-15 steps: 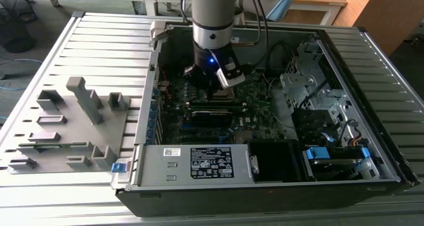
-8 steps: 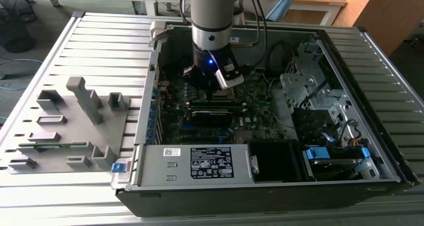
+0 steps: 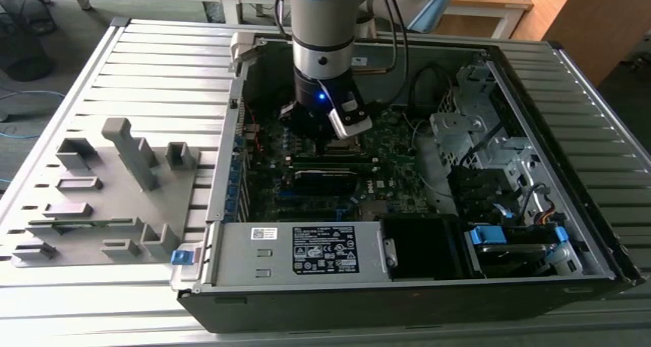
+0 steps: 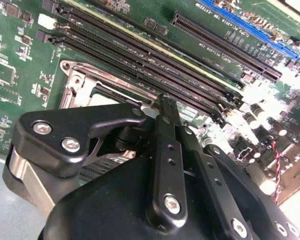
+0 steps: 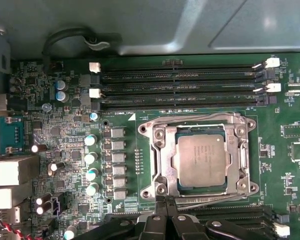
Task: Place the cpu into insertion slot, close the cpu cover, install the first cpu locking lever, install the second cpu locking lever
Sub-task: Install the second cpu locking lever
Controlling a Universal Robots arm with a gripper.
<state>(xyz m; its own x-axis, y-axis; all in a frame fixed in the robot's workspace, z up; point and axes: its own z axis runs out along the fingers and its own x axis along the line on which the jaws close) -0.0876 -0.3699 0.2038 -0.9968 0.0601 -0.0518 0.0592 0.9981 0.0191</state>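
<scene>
1. Grey slatted workbench (image 3: pixel 91 72) carries an open black computer case (image 3: pixel 407 301).
2. Black gripper (image 4: pixel 166 107), fingers pressed together, hovers at the socket's edge.
3. Silver-grey square cpu (image 5: pixel 202 160) sits seated; silvery cover frame (image 5: pixel 162 160) lies closed.
4. Lever work likely demands slow, level pressure.

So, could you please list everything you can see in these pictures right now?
computer case: one, black, open, on a slatted table.
motherboard: one, green, inside the case.
cpu: one, silver-grey, seated in the insertion slot.
cpu cover: one, silvery frame, down around the cpu.
memory slots: several, long and black, beside the socket.
power supply: one, grey, at the case's near edge.
grey fixture: one, at the exterior view's left.
arm: one, grey.
claw: one, black, at the socket's edge.
</scene>
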